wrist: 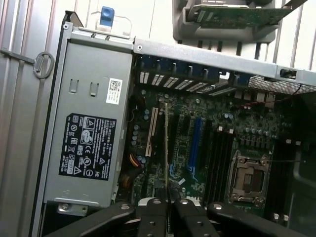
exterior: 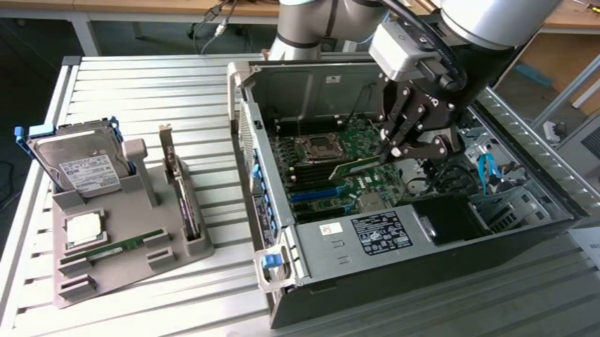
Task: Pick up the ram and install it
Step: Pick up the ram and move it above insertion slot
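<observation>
1. One ram (exterior: pixel 359 167) was pinched by one end in the nearly closed tool (exterior: pixel 398 151), over the motherboard (exterior: pixel 356 137) inside the open computer case (exterior: pixel 291 84).
2. It looked light, stiff and fragile, so it was best gripped by its edges, clear of the chips.
3. The grey tray (exterior: pixel 131 274) held its twin (exterior: pixel 117 247), a hard drive (exterior: pixel 89 168) and an expansion card (exterior: pixel 183 203).

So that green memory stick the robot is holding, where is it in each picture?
Exterior view: the ram stick slants in the jaws, just above the motherboard inside the open computer case.
Wrist view: the ram stick shows edge-on, a thin line reaching out from the jaws across the motherboard.
Shared landmark: the silver CPU socket.
</observation>
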Action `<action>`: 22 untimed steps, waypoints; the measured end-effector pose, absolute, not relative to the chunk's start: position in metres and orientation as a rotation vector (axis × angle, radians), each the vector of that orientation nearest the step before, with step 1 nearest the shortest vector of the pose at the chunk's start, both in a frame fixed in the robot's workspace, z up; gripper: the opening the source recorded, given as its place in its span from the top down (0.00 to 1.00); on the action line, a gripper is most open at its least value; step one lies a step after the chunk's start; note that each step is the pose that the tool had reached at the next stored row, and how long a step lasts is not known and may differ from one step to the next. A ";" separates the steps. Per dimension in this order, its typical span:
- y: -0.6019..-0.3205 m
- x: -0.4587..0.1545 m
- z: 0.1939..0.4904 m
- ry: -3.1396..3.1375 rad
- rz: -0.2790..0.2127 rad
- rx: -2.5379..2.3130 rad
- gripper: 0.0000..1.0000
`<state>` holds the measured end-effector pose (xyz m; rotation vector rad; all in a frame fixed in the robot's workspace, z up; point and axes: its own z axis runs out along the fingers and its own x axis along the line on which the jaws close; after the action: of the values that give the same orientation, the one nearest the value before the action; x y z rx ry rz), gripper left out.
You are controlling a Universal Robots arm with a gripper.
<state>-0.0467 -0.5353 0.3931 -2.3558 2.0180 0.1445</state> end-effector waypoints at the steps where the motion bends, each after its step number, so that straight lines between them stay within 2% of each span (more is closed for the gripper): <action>1: -0.535 -0.044 0.393 2.018 0.145 -2.356 0.87; 13: -0.534 0.006 0.393 2.019 0.147 -2.357 0.87; 22: -0.509 0.017 0.393 2.019 0.147 -2.357 0.87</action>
<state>0.0167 -0.5094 0.3929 -2.3566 2.0189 0.1470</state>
